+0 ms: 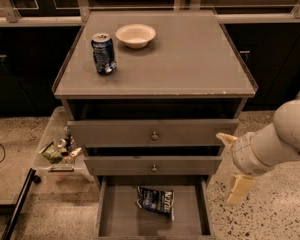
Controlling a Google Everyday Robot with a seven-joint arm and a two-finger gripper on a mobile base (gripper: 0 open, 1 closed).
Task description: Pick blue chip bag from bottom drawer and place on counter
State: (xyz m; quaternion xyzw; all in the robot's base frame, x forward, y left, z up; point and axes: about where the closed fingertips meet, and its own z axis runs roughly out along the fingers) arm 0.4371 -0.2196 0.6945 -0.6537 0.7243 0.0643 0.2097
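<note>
The blue chip bag (156,200) lies crumpled on the floor of the open bottom drawer (115,216), near its back middle. The counter (190,59) is the flat grey-brown cabinet top above the three drawers. My gripper (226,168) hangs at the right of the cabinet, level with the middle drawer and outside the bottom drawer. It is open and empty, with one cream finger (225,138) pointing up-left and the other finger (238,189) pointing down. It is to the right of the bag and above it.
A blue soda can (104,53) and a white bowl (135,35) stand on the counter's left half. The two upper drawers with round knobs (154,135) stand slightly open. A clear bin of small items (60,149) sits on the floor to the cabinet's left.
</note>
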